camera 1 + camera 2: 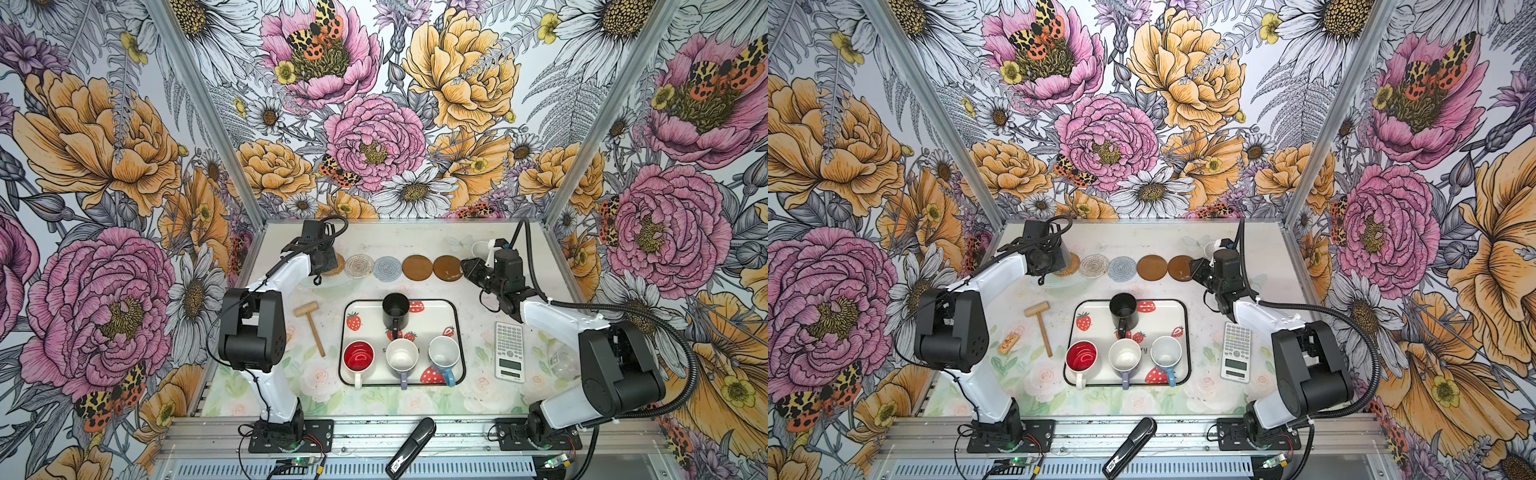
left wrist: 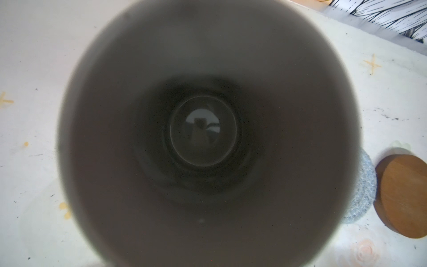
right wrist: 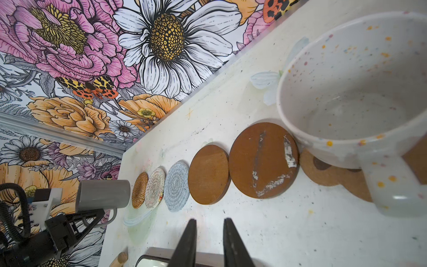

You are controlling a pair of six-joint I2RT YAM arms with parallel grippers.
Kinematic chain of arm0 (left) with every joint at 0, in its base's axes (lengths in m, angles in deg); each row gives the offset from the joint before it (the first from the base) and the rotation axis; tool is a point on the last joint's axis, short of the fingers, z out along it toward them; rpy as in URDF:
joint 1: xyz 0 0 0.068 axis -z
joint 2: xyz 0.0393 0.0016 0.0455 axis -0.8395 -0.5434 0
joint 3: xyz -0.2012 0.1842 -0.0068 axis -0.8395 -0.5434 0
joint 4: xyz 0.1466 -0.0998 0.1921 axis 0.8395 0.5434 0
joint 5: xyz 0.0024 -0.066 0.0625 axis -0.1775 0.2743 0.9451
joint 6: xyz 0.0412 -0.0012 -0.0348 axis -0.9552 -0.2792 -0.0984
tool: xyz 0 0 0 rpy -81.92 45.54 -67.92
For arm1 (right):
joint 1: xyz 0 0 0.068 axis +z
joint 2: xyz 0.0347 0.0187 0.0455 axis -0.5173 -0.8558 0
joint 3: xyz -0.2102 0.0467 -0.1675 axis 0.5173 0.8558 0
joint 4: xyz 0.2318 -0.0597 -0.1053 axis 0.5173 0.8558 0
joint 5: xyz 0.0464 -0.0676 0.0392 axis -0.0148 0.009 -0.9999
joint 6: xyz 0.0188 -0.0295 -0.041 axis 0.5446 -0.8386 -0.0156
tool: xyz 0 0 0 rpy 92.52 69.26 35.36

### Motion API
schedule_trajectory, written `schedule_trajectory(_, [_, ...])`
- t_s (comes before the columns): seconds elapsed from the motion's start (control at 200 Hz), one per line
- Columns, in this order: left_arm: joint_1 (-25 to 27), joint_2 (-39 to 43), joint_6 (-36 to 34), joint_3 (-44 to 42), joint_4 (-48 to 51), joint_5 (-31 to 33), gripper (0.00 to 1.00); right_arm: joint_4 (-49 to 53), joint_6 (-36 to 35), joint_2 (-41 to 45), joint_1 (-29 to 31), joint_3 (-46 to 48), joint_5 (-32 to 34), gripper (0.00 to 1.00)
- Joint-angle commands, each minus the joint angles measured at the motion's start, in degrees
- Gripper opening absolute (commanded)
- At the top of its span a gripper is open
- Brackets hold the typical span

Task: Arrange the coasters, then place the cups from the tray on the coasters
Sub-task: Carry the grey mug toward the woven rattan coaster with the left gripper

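Observation:
Five coasters lie in a row at the back: tan rattan [image 1: 338, 267], cream crochet [image 1: 358, 266], grey-blue crochet [image 1: 386, 269] and two brown discs [image 1: 417, 268] [image 1: 447, 267]. My left gripper [image 3: 99, 213] is shut on the handle of the grey cup [image 1: 1061, 254], upright over the rattan end. The speckled white cup [image 3: 346, 92] stands on the paw coaster [image 3: 323, 175]. Beside it my right gripper [image 3: 210, 220] is open and holds nothing. The strawberry tray [image 1: 457, 320] holds the black [image 1: 395, 309], red-inside [image 1: 358, 356], lavender [image 1: 402, 354] and blue [image 1: 444, 352] cups.
A wooden mallet [image 1: 309, 324] lies left of the tray. On the tray's right are a white calculator [image 1: 509, 351] and a clear glass jar [image 1: 561, 361]. A small orange block [image 1: 1011, 345] sits near the left arm. A black stapler-like object [image 1: 411, 449] rests on the front rail.

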Motion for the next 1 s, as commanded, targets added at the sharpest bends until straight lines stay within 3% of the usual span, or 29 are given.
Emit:
schedule_trajectory(0.0, [-0.51,-0.22,-1.50,2.88,-5.01,-1.37,0.00,-1.11,0.56,-0.54,-0.26,-0.72,-0.40,0.23])
schedule_trajectory(0.991, [-1.07,-3.34,-2.46,4.46,-5.01,-2.40,0.00,-0.85,0.29,-1.40,-0.41,-1.24,-1.02,0.22])
